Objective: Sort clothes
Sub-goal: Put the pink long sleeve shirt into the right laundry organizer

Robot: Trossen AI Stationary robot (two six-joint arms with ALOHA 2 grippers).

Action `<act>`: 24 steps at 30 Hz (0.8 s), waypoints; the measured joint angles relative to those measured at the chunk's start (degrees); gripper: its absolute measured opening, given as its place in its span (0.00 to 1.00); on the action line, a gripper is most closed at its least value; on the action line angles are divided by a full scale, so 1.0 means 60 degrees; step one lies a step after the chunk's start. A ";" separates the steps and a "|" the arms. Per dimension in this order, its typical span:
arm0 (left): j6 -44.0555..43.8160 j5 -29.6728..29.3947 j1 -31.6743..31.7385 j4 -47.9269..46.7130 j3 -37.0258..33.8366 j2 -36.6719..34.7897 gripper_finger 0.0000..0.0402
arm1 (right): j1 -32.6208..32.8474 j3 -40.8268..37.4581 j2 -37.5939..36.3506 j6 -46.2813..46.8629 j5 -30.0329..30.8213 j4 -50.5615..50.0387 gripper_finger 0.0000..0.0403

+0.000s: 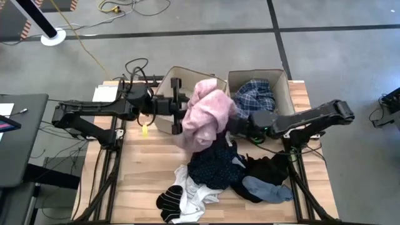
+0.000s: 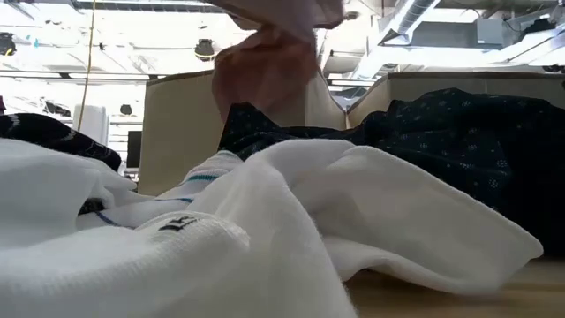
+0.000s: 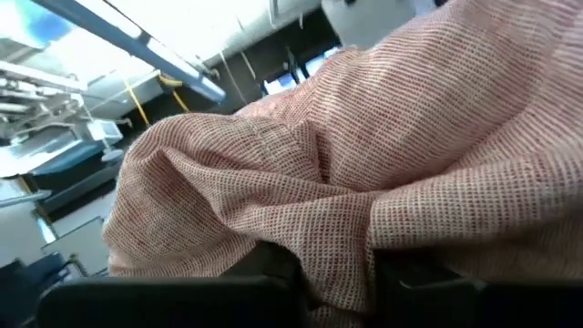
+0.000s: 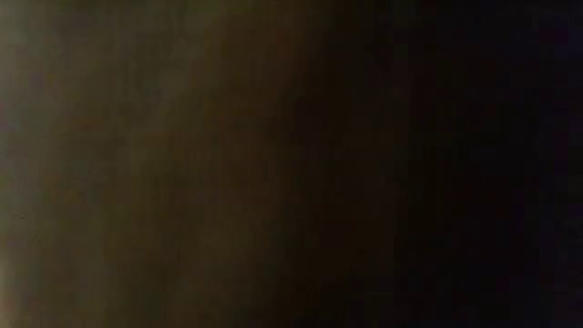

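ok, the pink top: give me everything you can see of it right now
The pink top is a soft, loosely woven garment, pale pink with a fine grid texture close up. It is bunched and creased, lifted off the table and hanging in folds between the two arms. The left gripper has it at its left edge, jaws closed on the cloth. The right gripper is hidden under its right side. It hangs over the front rim of the left bin and above the dark dotted garment. In the low view it dangles at top centre.

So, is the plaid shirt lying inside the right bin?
Yes, the high view shows the plaid shirt bunched within the right bin.
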 joint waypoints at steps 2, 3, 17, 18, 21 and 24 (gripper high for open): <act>-0.0377 0.0280 0.0274 0.0536 0.0011 0.0208 0.13 | -0.0036 0.0000 -0.0396 -0.0059 0.0264 -0.0301 0.00; -0.0565 0.0375 0.0406 0.0563 -0.0002 0.0258 0.13 | -0.0061 0.0000 -0.0591 -0.0060 0.0375 -0.0481 0.00; -0.1449 0.1435 0.1317 0.0866 0.3134 0.3769 0.14 | -0.1033 0.0011 -0.2422 0.0972 0.2305 -0.4292 0.00; -0.1456 0.1472 0.1366 0.0835 0.3399 0.4012 0.14 | -0.1104 0.0011 -0.2476 0.1106 0.2524 -0.4606 0.00; -0.1623 0.1672 0.1534 0.0827 0.4284 0.4799 0.14 | -0.1316 0.0011 -0.2670 0.1564 0.3026 -0.5484 0.00; -0.1967 0.1864 0.1723 0.0833 0.5187 0.5557 0.14 | -0.1488 0.0011 -0.2837 0.2070 0.3306 -0.6200 0.00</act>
